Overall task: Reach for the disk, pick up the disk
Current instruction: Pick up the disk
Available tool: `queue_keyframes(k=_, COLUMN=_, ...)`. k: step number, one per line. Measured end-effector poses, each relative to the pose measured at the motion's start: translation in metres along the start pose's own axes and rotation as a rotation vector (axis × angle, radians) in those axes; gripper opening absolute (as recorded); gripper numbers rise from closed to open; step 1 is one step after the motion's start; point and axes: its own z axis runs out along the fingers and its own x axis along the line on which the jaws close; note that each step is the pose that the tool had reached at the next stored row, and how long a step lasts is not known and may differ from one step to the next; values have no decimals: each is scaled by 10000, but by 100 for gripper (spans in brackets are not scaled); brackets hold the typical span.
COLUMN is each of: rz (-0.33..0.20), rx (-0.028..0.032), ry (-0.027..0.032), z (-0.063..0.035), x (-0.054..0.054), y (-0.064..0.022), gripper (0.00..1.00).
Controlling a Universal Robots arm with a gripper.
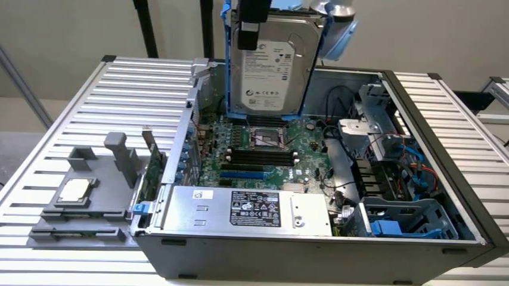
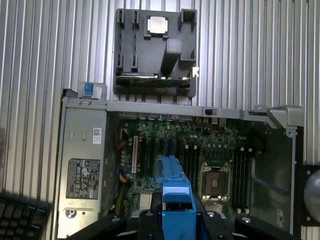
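Fingers [image 1: 249, 27] of the arm are closed on the top edge of the disk [image 1: 270, 65], gripping its blue bracket [image 1: 229, 71], and the disk hangs upright in the air above the open computer case [image 1: 445, 155], clear of everything inside it. Its white label faces the exterior camera, and its lower edge hangs over the far part of the green motherboard [image 1: 263, 152], just above the empty processor socket [image 1: 266, 136]. In the wrist view the blue bracket [image 2: 176, 200] runs down between the two black fingers [image 2: 157, 205], which press against it on either side, with the motherboard [image 2: 200, 150] well below.

Inside the case, the large silver box with a black label [image 1: 247, 208] lies along the near edge, and a bundle of cables and a grey drive cage [image 1: 406, 217] sit toward the exterior view's right. The case rests on a ribbed metal bench [image 1: 127, 89]. On the bench to the exterior view's left stands a grey holder [image 1: 87, 199] carrying a small square silvery chip [image 1: 75, 189], well apart from the disk.
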Motion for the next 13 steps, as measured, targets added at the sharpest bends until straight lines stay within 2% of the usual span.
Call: queue_keyframes(k=13, rz=-2, rx=2, ry=-56, z=-36, x=185, y=-588, gripper=33)
